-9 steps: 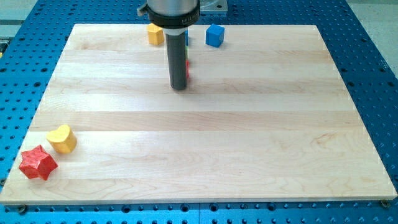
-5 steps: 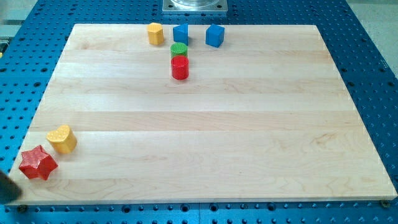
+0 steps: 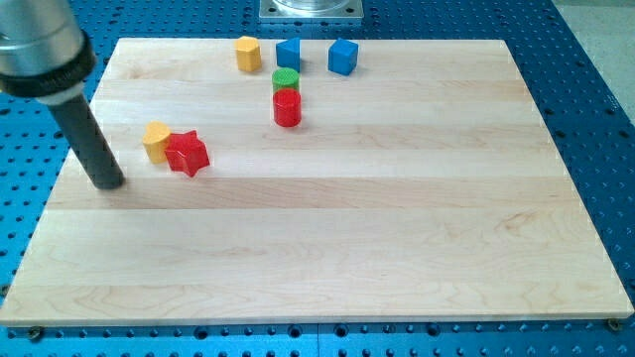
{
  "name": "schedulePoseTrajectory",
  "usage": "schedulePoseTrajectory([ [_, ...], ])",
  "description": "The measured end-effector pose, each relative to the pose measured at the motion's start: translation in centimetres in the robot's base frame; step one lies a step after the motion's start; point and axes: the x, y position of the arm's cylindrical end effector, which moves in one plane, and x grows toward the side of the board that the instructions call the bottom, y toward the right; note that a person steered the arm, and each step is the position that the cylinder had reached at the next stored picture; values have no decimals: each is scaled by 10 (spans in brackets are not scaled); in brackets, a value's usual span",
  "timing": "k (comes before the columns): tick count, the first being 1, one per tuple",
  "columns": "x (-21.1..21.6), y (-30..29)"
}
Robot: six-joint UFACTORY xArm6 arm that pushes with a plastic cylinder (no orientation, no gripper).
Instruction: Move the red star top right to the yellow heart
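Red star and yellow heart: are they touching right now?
Touching. The camera view shows the red star pressed against the yellow heart with no board between; my tip stands apart, toward the view's left.

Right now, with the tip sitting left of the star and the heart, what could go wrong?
1. My tip sits left of the yellow heart; pushing rightward likely drags it along with the touching red star.
2. Shoving the red star up-right could run it toward the red cylinder and green cylinder.
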Motion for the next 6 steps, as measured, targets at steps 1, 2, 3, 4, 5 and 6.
schedulePoseTrajectory([
  [1, -21, 24],
  [2, 2, 79],
  [3, -1, 102],
  [4, -24, 112],
  [5, -24, 172],
  [6, -1, 129],
])
